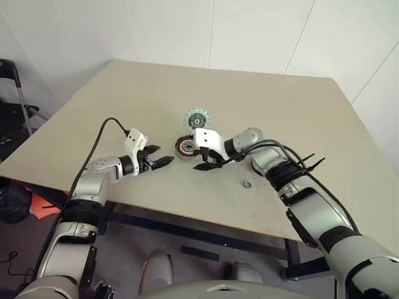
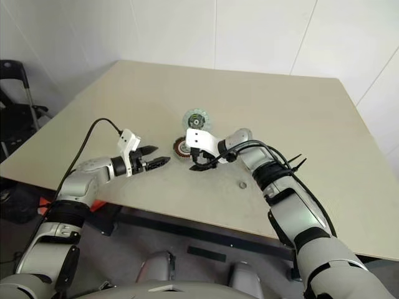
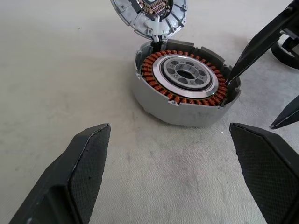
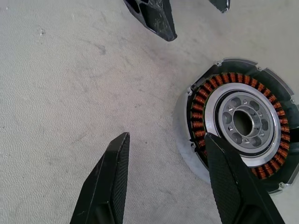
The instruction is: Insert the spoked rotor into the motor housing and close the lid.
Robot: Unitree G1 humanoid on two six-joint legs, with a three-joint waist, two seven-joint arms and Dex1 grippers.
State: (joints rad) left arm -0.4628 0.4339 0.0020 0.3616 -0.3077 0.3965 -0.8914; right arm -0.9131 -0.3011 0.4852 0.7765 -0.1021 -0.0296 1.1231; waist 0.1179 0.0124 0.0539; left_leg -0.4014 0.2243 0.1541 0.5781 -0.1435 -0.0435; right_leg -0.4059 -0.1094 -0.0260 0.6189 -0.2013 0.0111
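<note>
Between the two sets of fingers on the desk [image 1: 124, 106] sits the motor housing [image 3: 184, 86], and honestly it looks like the first half of the job is still to do: just the motor's own silvery hub sits down inside the ring of copper windings, flush as far as I can tell. What's left is the rotor and then the lid [image 3: 149, 14], which stands tipped up at the far edge of the housing from the left fingers, so closing it isn't done yet. Left gripper [image 1: 161, 161] has its fingers spread wide with nothing in them, hanging just short of the housing. Right gripper [image 4: 168, 182] also has its fingers apart and empty, one finger [image 4: 233, 179] crossing over the near rim of the housing, maybe touching it, can't say for sure. My guess is the next bit is closing the right fingers on the housing's rim.
</note>
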